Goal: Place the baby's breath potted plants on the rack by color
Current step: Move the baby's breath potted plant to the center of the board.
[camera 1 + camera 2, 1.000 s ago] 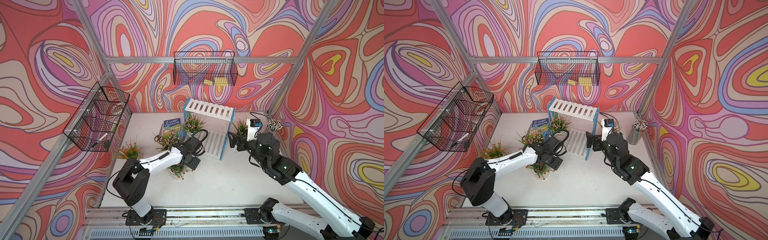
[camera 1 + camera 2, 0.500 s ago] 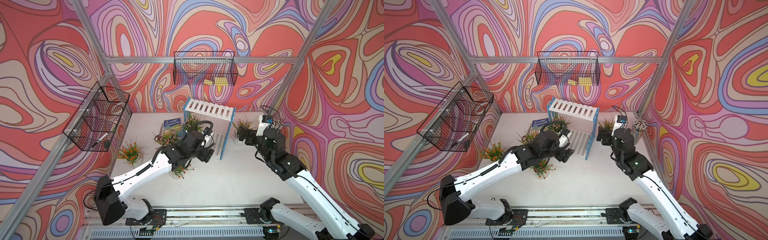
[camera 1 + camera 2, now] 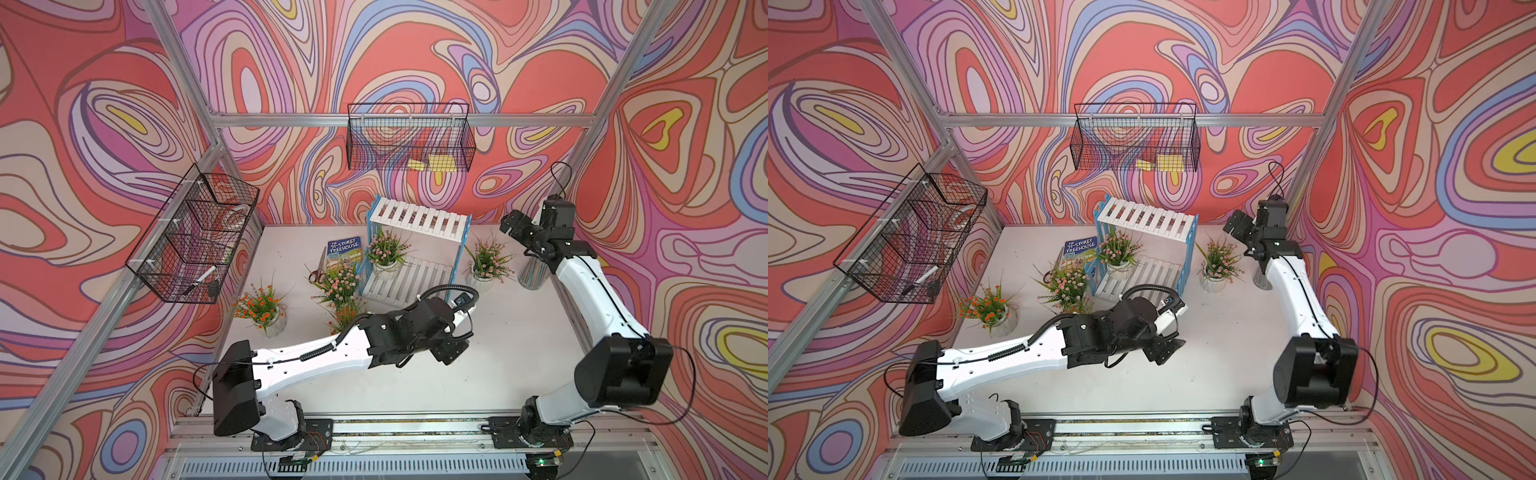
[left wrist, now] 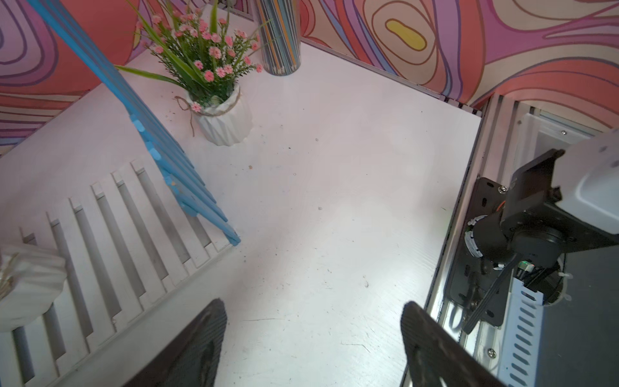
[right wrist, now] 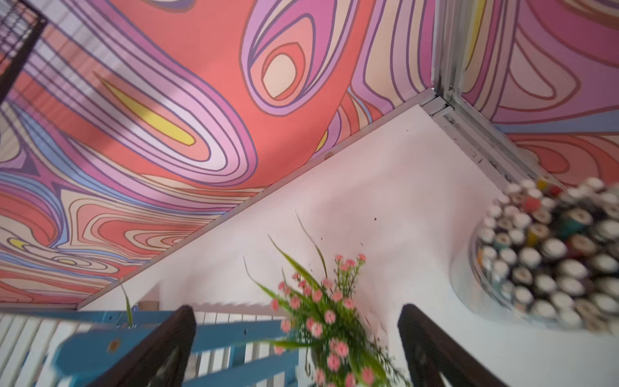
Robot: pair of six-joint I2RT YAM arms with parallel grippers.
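The rack (image 3: 419, 218) stands at the back of the table, and one pink baby's breath plant (image 3: 384, 251) sits on its lower shelf (image 4: 117, 217). A second pink plant (image 3: 338, 284) stands left of the rack, and a third (image 3: 486, 259) (image 4: 207, 63) stands to its right. An orange plant (image 3: 259, 307) is at the left. Another orange plant (image 3: 345, 313) is partly hidden behind my left arm. My left gripper (image 3: 451, 353) (image 4: 311, 335) hovers open over bare table in front of the rack. My right gripper (image 3: 515, 226) (image 5: 298, 335) is open above the right pink plant (image 5: 328, 318).
A striped cup of pencils (image 3: 534, 272) (image 5: 552, 254) stands in the back right corner beside the right pink plant. A book (image 3: 344, 251) and scissors (image 3: 319, 270) lie left of the rack. Black wire baskets (image 3: 409, 139) hang on the back and left walls.
My left gripper has pulled away from the rack toward the front right. My right gripper has lowered and moved right, from beside the rack toward the back right corner.
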